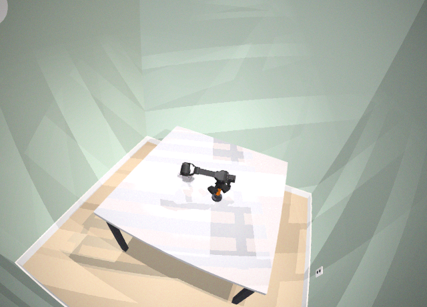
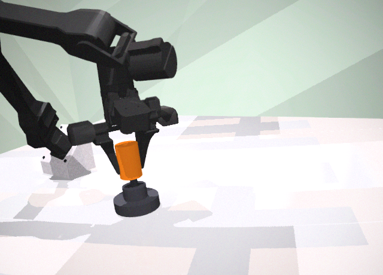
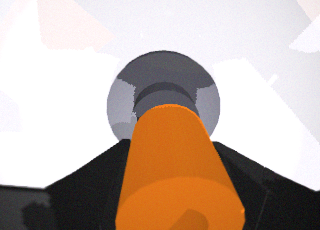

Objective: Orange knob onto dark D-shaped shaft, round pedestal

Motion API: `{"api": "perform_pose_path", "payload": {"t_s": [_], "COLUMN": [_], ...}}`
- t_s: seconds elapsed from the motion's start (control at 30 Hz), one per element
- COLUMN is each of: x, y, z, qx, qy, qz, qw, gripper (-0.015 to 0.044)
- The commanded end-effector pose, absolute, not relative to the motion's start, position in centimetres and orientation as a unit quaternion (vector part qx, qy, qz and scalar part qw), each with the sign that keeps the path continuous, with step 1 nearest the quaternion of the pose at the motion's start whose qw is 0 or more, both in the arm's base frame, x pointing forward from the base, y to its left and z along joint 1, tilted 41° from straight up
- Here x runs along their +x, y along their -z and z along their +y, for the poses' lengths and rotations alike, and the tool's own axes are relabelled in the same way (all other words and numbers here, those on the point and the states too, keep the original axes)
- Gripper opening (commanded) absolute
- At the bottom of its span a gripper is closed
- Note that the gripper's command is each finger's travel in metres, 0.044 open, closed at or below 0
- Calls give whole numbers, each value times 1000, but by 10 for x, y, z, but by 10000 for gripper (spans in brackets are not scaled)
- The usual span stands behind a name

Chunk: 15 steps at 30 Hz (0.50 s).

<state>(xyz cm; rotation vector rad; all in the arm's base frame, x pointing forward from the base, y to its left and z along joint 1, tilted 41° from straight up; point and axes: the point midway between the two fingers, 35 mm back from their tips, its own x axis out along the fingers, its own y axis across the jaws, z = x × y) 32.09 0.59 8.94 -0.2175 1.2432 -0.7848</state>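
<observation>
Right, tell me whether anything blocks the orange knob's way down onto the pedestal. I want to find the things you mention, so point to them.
Nothing visible does: the gripper point(image 1: 218, 190) point(image 2: 130, 170) point(image 3: 170, 148) holds the orange knob point(image 1: 218, 191) point(image 2: 128, 161) point(image 3: 172, 150) directly above the pedestal point(image 1: 216, 198) point(image 2: 136, 204) point(image 3: 165, 67). Whether the flat sides line up is hidden.

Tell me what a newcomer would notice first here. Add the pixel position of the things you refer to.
The bright orange knob point(image 1: 218, 192) point(image 2: 128, 161) point(image 3: 172, 150) stands out first, held between the black arm's jaws. Just beneath it, a bit of dark shaft point(image 2: 133, 183) shows above the round dark pedestal point(image 1: 217, 199) point(image 2: 136, 204) point(image 3: 163, 67), which sits on the pale table point(image 1: 172, 227) point(image 2: 324, 198).
</observation>
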Motion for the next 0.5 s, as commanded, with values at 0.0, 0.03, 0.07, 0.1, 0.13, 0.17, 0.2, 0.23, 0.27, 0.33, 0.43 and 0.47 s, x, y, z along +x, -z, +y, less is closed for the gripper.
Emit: {"api": "perform_pose_path", "payload": {"t_s": [0.0, 0.03, 0.07, 0.1, 0.13, 0.17, 0.2, 0.23, 0.27, 0.33, 0.43, 0.47], "x": [322, 322, 322, 322, 322, 322, 322, 323, 323, 324, 324, 325], "y": [-92, -93, -93, -93, -93, -93, -93, -93, -93, -92, -92, -90], "z": [8, 9, 9, 9, 9, 9, 9, 10, 10, 11, 11, 9], "qx": [-100, -100, -96, -90, -79, -68, -53, -37, -26, -22, -22, -22], "qy": [357, 357, 359, 364, 372, 381, 391, 403, 411, 414, 414, 414], "qz": [565, 565, 563, 560, 555, 549, 541, 533, 526, 524, 524, 524], "qw": [738, 738, 738, 739, 740, 741, 742, 743, 744, 744, 744, 744], "gripper": [0, 0, 0, 0, 0, 0, 0, 0, 0, 0, 0, 0]}}
